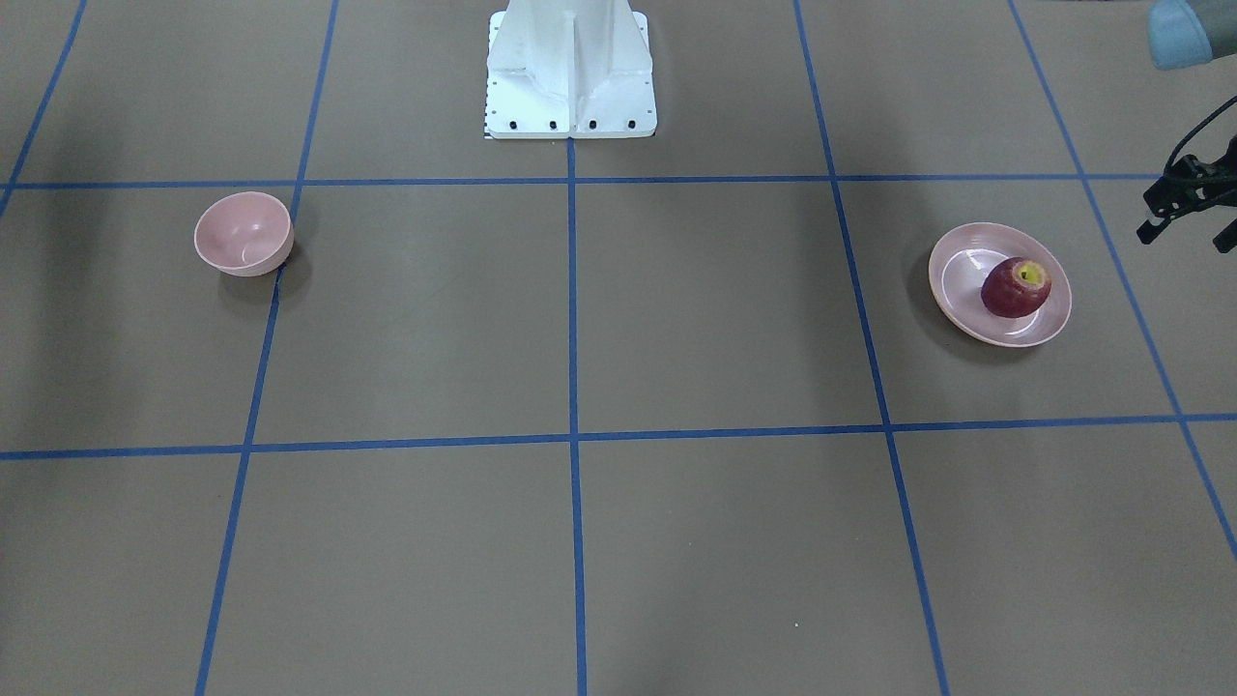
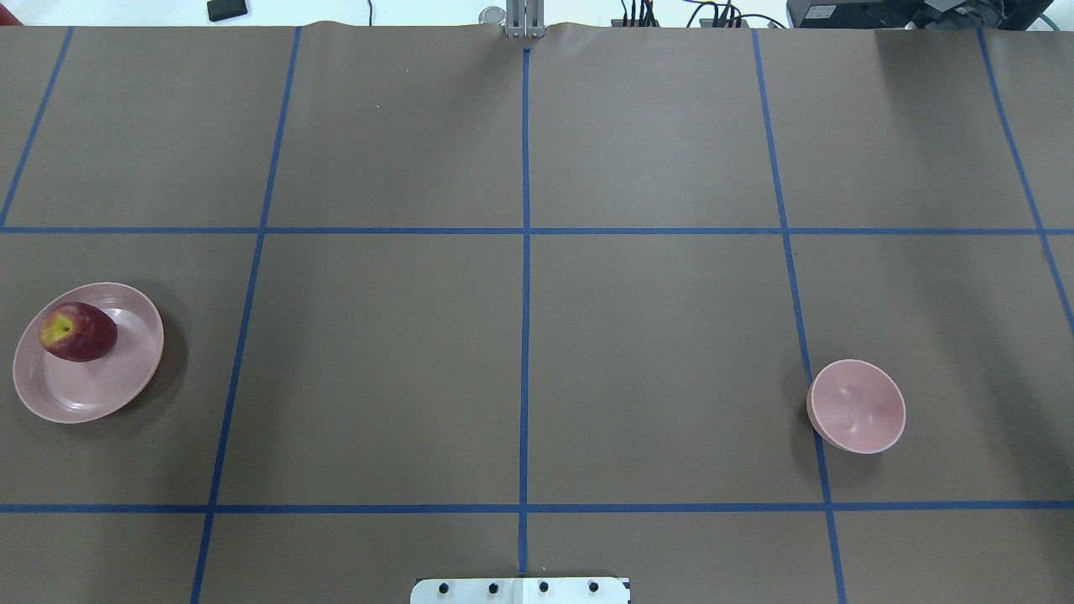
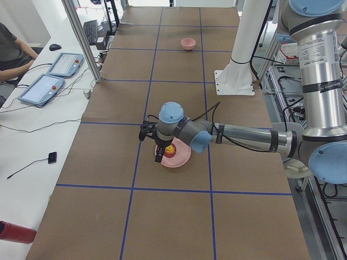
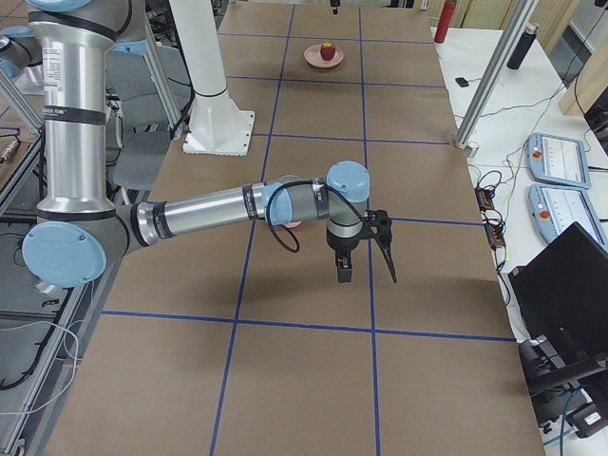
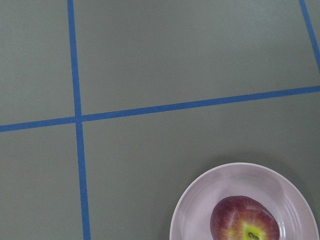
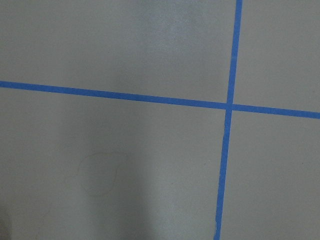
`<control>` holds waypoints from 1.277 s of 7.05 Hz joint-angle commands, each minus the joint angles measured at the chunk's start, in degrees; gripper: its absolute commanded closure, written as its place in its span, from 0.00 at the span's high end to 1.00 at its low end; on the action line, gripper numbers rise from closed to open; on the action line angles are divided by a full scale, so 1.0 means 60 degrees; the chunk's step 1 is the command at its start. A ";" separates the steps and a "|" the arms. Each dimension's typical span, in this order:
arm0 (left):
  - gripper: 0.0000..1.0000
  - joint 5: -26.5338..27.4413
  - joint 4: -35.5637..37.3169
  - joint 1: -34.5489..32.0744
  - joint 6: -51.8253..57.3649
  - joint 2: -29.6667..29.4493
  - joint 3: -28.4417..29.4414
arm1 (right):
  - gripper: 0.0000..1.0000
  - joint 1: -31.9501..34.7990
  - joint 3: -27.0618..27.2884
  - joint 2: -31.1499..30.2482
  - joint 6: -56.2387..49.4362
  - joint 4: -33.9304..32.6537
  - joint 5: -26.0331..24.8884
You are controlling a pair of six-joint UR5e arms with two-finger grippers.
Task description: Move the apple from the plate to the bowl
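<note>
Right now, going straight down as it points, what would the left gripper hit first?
The left gripper would likely meet bare table beside the plate, not the apple; possibly the plate's rim, depth unclear.

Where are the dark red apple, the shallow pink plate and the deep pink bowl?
dark red apple [image 2: 84, 335]: overhead view, red skin.
shallow pink plate [image 2: 99, 384]: overhead view, bare floor.
deep pink bowl [image 2: 857, 408]: overhead view, bare inside.

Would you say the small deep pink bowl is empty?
Empty: the bowl is bare inside; the dark red apple lies on the shallow pink plate.
</note>
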 commanded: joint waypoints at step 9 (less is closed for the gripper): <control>0.98 -0.0378 0.1399 -0.0308 0.1323 0.0056 -0.0260 | 1.00 -0.0146 0.0002 -0.0003 -0.0047 0.0098 0.0227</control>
